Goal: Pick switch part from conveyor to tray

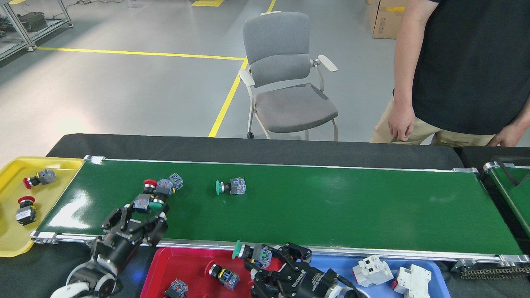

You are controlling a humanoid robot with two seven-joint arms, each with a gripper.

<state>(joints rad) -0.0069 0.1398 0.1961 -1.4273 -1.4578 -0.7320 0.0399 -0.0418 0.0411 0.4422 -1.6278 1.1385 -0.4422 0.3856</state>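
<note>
The conveyor (331,207) is a long glossy green belt with silver rails. My right gripper (267,258) is at the bottom centre, shut on a green-capped switch part (249,252) that hangs over the back edge of the red tray (165,258). My left gripper (136,218) stands open at the belt's near left. Just beyond its fingertips, a cluster of switch parts lies on the belt: a green-capped one (149,203) and a red-capped one (151,184). Another green-capped switch part (230,187) lies alone on the belt.
A yellow tray (12,244) at the left end holds two red-capped switches. The red tray holds several switch parts. A blue tray (439,269) at bottom right holds white parts. A person (468,70) stands behind the table at right, beside a grey chair (285,78).
</note>
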